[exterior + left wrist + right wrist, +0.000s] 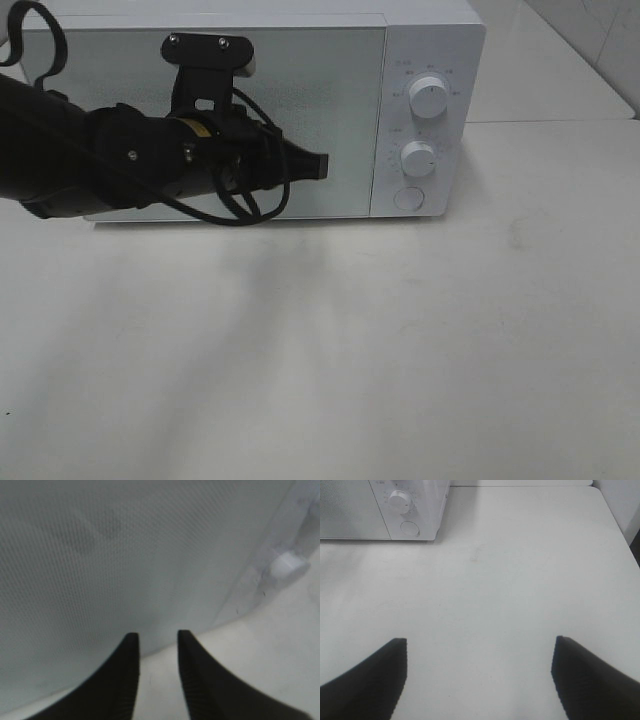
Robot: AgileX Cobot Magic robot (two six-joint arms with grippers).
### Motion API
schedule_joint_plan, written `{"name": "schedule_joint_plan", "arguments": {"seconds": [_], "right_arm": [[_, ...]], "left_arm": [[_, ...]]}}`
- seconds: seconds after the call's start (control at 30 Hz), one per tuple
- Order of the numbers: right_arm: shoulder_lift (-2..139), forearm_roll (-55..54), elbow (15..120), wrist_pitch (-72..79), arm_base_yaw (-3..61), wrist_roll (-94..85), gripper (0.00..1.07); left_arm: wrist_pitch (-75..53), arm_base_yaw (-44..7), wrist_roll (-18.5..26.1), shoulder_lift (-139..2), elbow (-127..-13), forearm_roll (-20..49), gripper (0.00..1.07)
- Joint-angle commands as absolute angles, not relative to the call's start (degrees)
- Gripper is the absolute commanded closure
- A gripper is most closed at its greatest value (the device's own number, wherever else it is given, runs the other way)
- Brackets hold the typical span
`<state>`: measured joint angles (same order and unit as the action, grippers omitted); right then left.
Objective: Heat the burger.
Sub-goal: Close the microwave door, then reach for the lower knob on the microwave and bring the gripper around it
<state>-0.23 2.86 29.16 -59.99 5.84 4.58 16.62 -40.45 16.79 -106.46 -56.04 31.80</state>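
evidently the left gripper, fingers slightly parted and empty, faces the closed microwave door at 11 o'clock, probably to push it; right gripper spread wide; burger unseen, likely inside.

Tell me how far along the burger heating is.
Done, apparently: microwave door shut, no burger in view outside it. In hand: left gripper at the door, jaws slightly apart, holding nothing. Left: setting the dials; right gripper hangs open over the table, away from them.
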Motion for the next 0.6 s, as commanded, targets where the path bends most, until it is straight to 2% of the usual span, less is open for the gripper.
{"name": "schedule_joint_plan", "arguments": {"seconds": [0.03, 0.07, 0.27, 0.33, 0.4, 0.43, 0.47, 0.53, 0.6], "right_arm": [[-1.78, 2.69, 29.11, -59.42, 5.39, 4.81, 0.31], [-1.78, 2.69, 29.11, -59.42, 5.39, 4.81, 0.31], [-1.78, 2.69, 29.11, -59.42, 5.39, 4.81, 0.31], [-1.78, 2.69, 29.11, -59.42, 5.39, 4.81, 0.31], [-1.78, 2.69, 29.11, -59.42, 5.39, 4.81, 0.31], [-1.78, 2.69, 29.11, -59.42, 5.39, 4.81, 0.31], [-1.78, 2.69, 29.11, -59.42, 5.39, 4.81, 0.31], [-1.78, 2.69, 29.11, -59.42, 5.39, 4.81, 0.31], [-1.78, 2.69, 29.11, -59.42, 5.39, 4.81, 0.31]], "left_arm": [[9.05, -40.57, 16.9, -103.19, -54.43, 31.97, 0.12], [5.04, -40.45, 16.79, -101.76, -53.86, 31.8, 0.06], [-5.61, -40.39, 16.96, -98.43, -53.63, 27.96, 0.07], [-14.09, -40.39, 16.96, -96.26, -53.63, 22.4, 0.07], [-16.73, -40.39, 16.84, -95.57, -53.63, 20.8, 0.07], [-23.38, -40.39, 15.76, -93.74, -53.63, 18.79, 0.07], [-23.38, -40.39, 15.76, -93.74, -53.63, 18.79, 0.07], [-31.23, -39.36, 12.26, -91.39, -53.74, 18.16, 0.07], [-33.46, -38.62, 11.29, -90.53, -53.74, 17.88, 0.07]]}}
